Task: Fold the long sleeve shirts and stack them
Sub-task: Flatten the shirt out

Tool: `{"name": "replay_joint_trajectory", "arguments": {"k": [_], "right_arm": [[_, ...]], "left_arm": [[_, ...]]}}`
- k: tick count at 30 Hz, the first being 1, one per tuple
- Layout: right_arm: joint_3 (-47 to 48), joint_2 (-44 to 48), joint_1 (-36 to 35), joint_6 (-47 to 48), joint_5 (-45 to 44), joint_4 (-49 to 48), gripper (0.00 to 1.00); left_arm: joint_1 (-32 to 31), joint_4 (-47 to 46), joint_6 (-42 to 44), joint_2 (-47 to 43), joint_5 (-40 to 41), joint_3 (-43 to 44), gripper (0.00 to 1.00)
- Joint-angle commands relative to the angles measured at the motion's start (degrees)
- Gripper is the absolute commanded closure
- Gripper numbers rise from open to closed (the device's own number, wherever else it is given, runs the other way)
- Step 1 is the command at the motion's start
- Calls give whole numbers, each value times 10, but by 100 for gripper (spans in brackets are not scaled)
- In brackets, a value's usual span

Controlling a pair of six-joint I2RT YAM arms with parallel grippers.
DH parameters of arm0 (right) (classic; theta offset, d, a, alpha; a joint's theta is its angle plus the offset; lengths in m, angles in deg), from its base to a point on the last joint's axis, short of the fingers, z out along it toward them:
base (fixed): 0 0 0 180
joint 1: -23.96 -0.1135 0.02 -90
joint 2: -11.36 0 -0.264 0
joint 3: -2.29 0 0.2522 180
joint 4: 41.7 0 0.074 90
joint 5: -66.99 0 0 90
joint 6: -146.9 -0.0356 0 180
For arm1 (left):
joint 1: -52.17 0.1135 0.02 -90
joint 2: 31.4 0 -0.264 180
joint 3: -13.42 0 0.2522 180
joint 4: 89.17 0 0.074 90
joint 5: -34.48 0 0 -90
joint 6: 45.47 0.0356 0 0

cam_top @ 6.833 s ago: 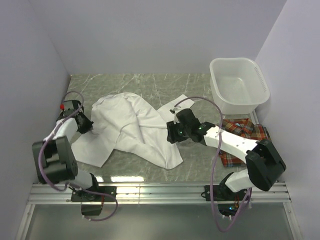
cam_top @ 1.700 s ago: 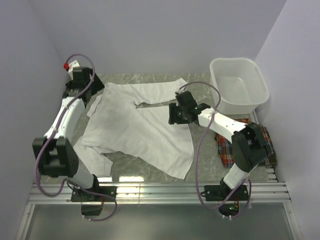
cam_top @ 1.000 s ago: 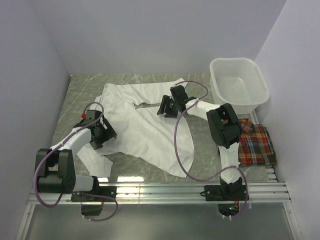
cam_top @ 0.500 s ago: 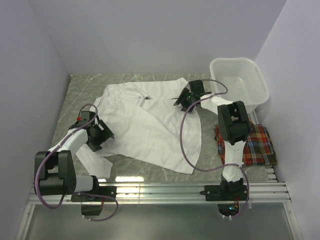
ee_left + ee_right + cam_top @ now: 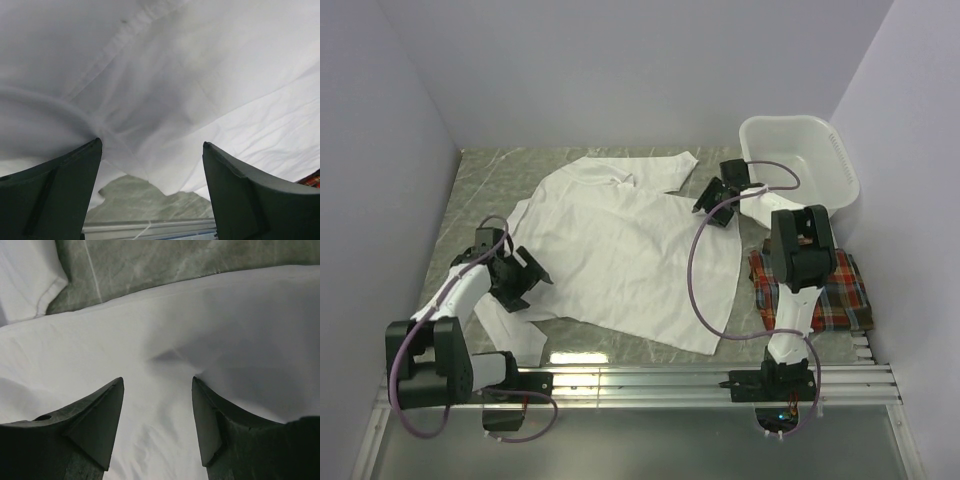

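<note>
1. White shirt (image 5: 620, 250): it lies spread over mid table (image 5: 480, 180), creased, with the near-left sleeve doubled up by the hem. If you fold now, you lock that in. If you pull from one side only, the whole panel skews.
2. Plaid shirt (image 5: 820, 290): it lies roughly folded at the right edge beside the right arm, well apart from both grippers. Watch that arm's links and cable, which could drag it.
3. Left gripper (image 5: 150, 155): the jaws are wide and nothing is pinched. The shirt's near-left edge lies just ahead of the fingers, with bare table below. Close here and you likely grab two layers.
4. Right gripper (image 5: 157, 405): the jaws are partly apart over the shirt's far-right part, near the basin (image 5: 800, 215). The cloth lies flat beneath with a small pucker ahead, and I see no grip. A shallow bite would slip.
</note>
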State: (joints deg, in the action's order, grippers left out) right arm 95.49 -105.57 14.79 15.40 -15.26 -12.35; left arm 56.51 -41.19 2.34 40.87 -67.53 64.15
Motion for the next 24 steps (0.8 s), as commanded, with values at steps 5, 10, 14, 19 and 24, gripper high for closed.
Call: {"name": "replay_joint_trajectory", "arguments": {"k": [5,10,14,19,24], "right_arm": [[-10,87,-13,62,-65,44,36],[-46,157,-51,105,-99,56,36],[-96,201,-104,115,-148,76,37],[-145,229,-156,120,-150,62,38],[-147,195,-201,110,-146,37,39]], "left_arm": [[20,89,-9,-97,-9,23,12],[20,83,17,-148,59,66,9],[12,36,43,-112,73,110,8],[-13,-12,49,-3,115,155,11],[-56,-39,31,108,154,199,14]]}}
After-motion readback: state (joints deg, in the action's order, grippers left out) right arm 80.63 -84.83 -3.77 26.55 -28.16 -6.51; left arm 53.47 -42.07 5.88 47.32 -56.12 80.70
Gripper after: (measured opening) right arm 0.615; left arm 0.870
